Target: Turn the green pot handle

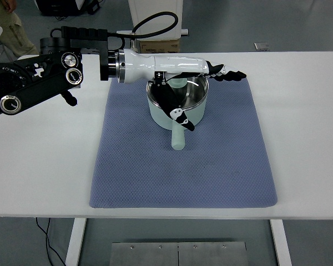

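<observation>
My left hand [202, 77] over the green pot [176, 103]
Fingers spread flat across its rim, thumb [176, 111] down by the handle [178, 136], gripping nothing

Bright, even overhead light, soft shadows, sharp focus throughout.

Pretty open around the pot
The left hand [197, 83] hangs right over the green pot [176, 101], blocking the top; blue mat [133, 166] around its handle [178, 136] lies bare both sides
</observation>
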